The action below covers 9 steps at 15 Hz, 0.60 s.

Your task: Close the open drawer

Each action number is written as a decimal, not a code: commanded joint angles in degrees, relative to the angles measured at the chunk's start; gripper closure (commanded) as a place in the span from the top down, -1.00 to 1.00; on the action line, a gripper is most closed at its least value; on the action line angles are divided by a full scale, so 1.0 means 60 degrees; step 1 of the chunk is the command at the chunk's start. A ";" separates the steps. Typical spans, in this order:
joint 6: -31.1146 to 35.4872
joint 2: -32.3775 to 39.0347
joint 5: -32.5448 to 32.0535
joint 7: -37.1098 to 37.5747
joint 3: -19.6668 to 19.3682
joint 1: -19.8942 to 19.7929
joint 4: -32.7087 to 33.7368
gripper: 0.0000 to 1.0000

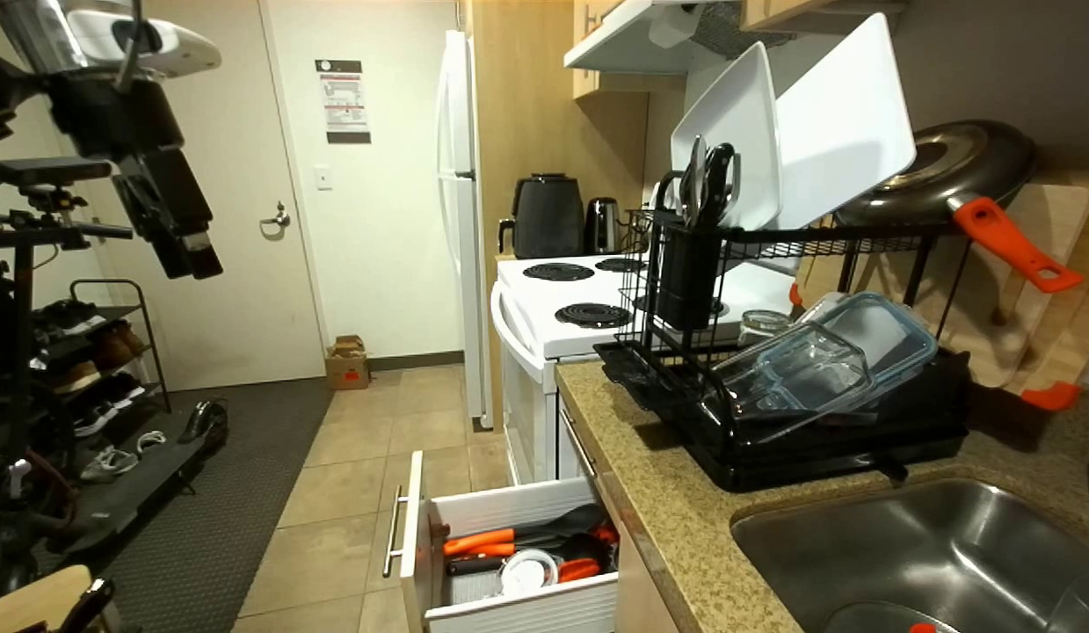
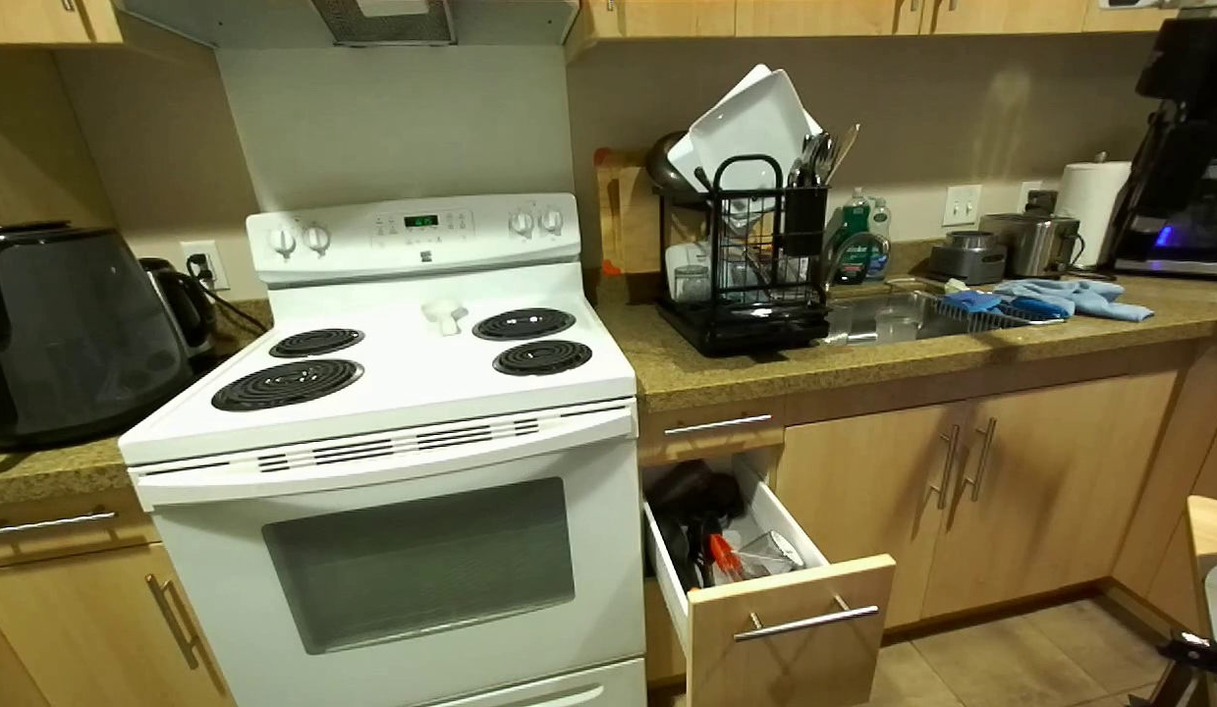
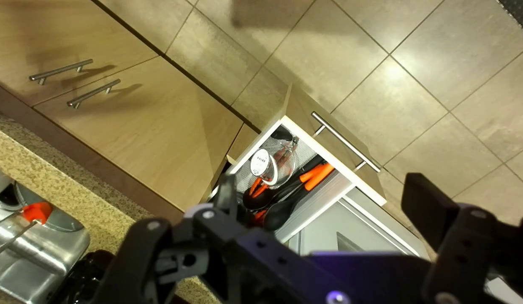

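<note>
Wrist view: utensil drawer [image 3: 337,163] stands open

It sits right of a cabinet door [image 3: 160,126]; orange-handled utensils [image 3: 320,176] probably add weight. The gripper [image 3: 324,196], empty, has its fingers wide apart. The front panel [image 3: 334,144], likely stiff, should suit a mid-face push; the bar handle [image 3: 346,141] looks slick.

Glare whitens the floor [image 3: 394,71] in the wrist view, where cabinet handles [image 3: 95,92] cast soft shadows.
</note>
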 commanded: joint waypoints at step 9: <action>0.2248 0.2121 -0.0398 0.0026 0.0479 0.0302 -0.0209 1.00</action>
